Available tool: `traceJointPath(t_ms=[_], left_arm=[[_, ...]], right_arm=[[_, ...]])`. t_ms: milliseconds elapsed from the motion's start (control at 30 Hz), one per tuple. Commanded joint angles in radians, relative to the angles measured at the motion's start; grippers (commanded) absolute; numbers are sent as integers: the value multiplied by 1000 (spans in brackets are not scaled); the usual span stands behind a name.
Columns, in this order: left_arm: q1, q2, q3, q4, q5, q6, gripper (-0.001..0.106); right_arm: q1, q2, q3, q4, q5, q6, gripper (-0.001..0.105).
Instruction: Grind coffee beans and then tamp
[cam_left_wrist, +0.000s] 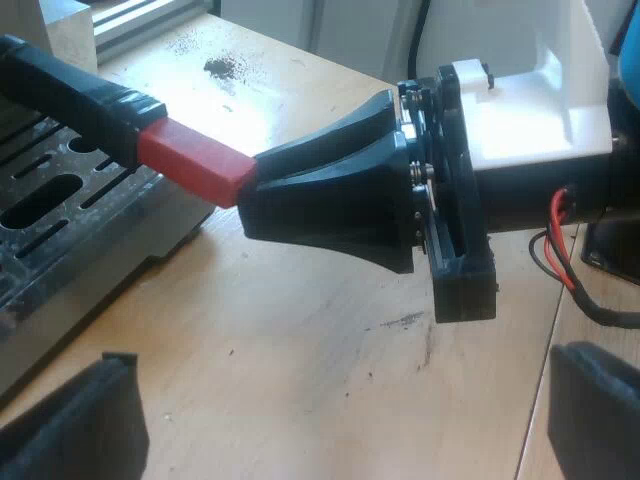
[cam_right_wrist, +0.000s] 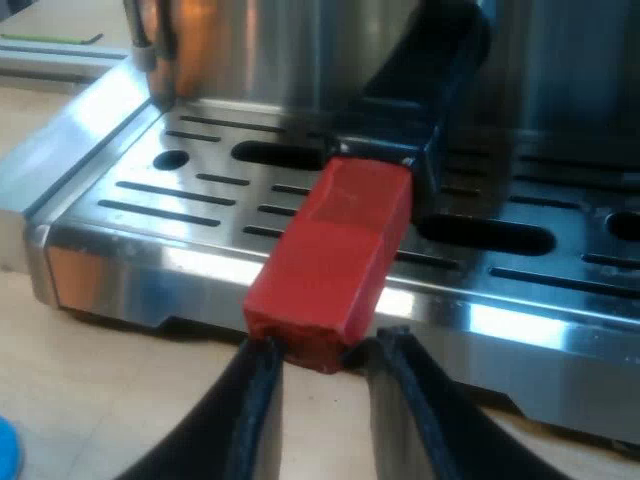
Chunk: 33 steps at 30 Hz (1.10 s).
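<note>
The holder's dark handle (cam_left_wrist: 70, 90) reaches out over the espresso machine's slotted drip tray (cam_left_wrist: 50, 190) and ends in a red block (cam_left_wrist: 195, 165). My right gripper (cam_left_wrist: 262, 180) is shut on that red end, its black fingers pinching the tip. In the right wrist view the red end (cam_right_wrist: 335, 245) sits between my own fingertips (cam_right_wrist: 262, 385), with the right gripper (cam_right_wrist: 325, 375) closed around its tip at the tray's edge (cam_right_wrist: 300, 290). My left gripper (cam_left_wrist: 335, 420) hangs open above the wooden table, facing the right arm, with nothing between its fingers.
Spilled coffee grounds (cam_left_wrist: 225, 67) speckle the wooden table (cam_left_wrist: 300, 360) beyond the handle. The machine's steel front (cam_right_wrist: 250, 50) rises behind the drip tray. A sliver of something blue (cam_right_wrist: 5, 445) lies on the table near the tray's corner.
</note>
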Motion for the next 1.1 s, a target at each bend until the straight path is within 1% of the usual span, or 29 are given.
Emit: traceJointPath(t_ms=[33, 67, 133, 233, 300, 333, 400, 467, 867, 933, 967, 1033, 1100], left_arm=[[-4, 1, -4, -4, 15, -3, 83], [-4, 1, -4, -4, 15, -3, 83], [-4, 1, -4, -4, 15, -3, 83], [-4, 1, -4, -4, 15, -3, 83], [-4, 1, -4, -4, 15, -3, 83], [-4, 1, -4, -4, 15, -3, 83], [-4, 1, -4, -4, 15, -3, 83], [-4, 1, -4, -4, 15, -3, 83], [-4, 1, -4, -4, 15, -5, 83], [-4, 1, -4, -4, 15, -5, 83], [-4, 1, -4, -4, 15, -5, 83], [-4, 1, -4, -4, 15, -5, 83], [-4, 1, -4, -4, 15, -3, 83]], right_arm=[[-42, -1, -12, -37, 186, -7, 24], [-42, -1, -12, -37, 186, -23, 24], [-42, -1, -12, -37, 188, -24, 24], [-42, -1, -12, -61, 221, -36, 24], [-42, -1, -12, -107, 245, -80, 24], [-42, -1, -12, -119, 247, -89, 24], [-42, -1, -12, -159, 246, -139, 24], [-42, -1, -12, -171, 246, -147, 24], [-26, -1, -12, -133, 258, -147, 25], [-12, -1, -12, -101, 262, -147, 30], [-4, -1, -12, -72, 262, -139, 35], [9, -1, -12, -22, 258, -111, 43], [28, -1, -12, 29, 251, -72, 53]])
